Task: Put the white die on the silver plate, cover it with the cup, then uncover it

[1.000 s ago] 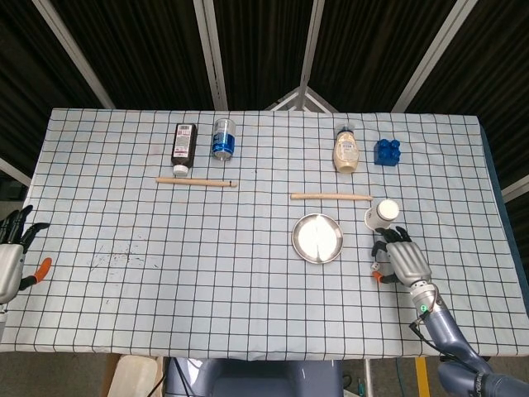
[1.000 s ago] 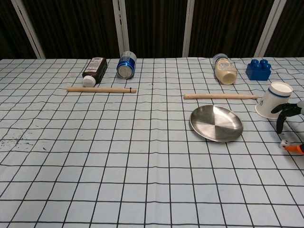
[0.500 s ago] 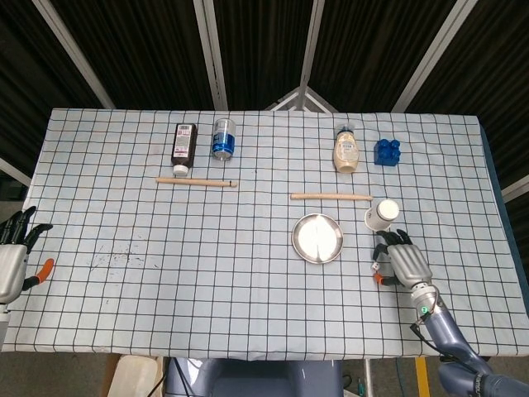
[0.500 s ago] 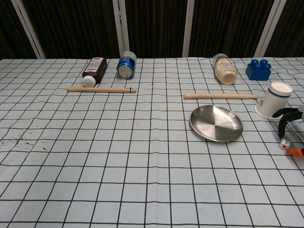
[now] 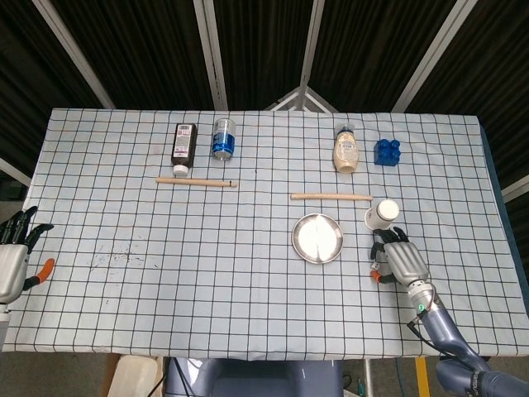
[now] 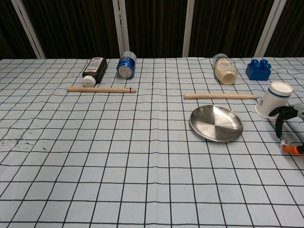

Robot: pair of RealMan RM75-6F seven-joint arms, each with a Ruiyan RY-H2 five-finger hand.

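right now the right hand (image 5: 403, 260) sits low over the table's near right part, fingers (image 6: 280, 124) curled down around the spot where the white die (image 6: 284, 141) lies on the cloth. whether it actually has the die pinched i cannot tell; only a sliver of white shows below the dark fingers in the chest view, just beside an orange tip. the left hand (image 5: 11, 263) hangs at the table's near left edge, fingers apart, holding nothing.

the die looks tiny, hard and light (probably slick-sided too), so it would likely want a fingertip pinch on two opposite faces, with care that it doesn't squirt out or roll.

a little farther in, the silver plate (image 5: 317, 238) lies bare toward the middle. just past the right hand the cup (image 5: 382, 213) stands on end; being light and thin-walled, it should be taken gently round its body.
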